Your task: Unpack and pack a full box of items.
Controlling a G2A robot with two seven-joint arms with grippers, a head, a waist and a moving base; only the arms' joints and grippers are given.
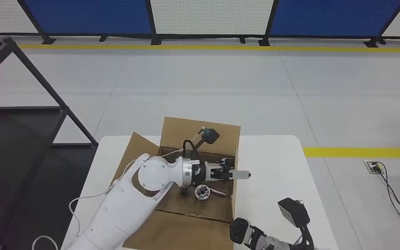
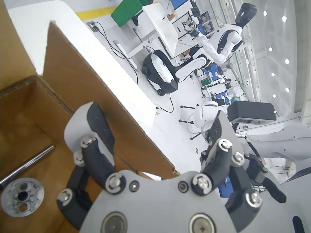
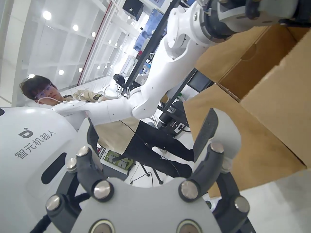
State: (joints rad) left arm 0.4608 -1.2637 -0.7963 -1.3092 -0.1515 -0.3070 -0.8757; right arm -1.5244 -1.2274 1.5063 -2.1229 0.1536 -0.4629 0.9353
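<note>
One cardboard box (image 1: 200, 132) — one metal rod (image 2: 26, 163), one round grey disc (image 2: 22, 196) inside.

Floor: a pale grey glossy floor (image 1: 237, 94), marked with a yellow painted line (image 1: 187, 47) along the foot of the far partition and a short yellow stripe (image 1: 350, 152) at the right. The partition is made of blue panels (image 1: 87, 15) alternating with white perforated panels (image 1: 212, 15), all in black frames. A black metal stand (image 1: 37, 81) occupies the left side, above a dark floor area (image 1: 25, 162). A floor socket plate with black cable (image 1: 373, 167) lies just below the short stripe. The white round-cornered surface (image 1: 275, 156) stands in the foreground. The left wrist view records a green box-shaped bin (image 2: 127, 7) beside white desks (image 2: 160, 22), with round ceiling lamps (image 2: 270, 49) lit in rows. The right wrist view records blue display screens (image 3: 151, 25) and a black box (image 3: 133, 7) mounted high.
</note>
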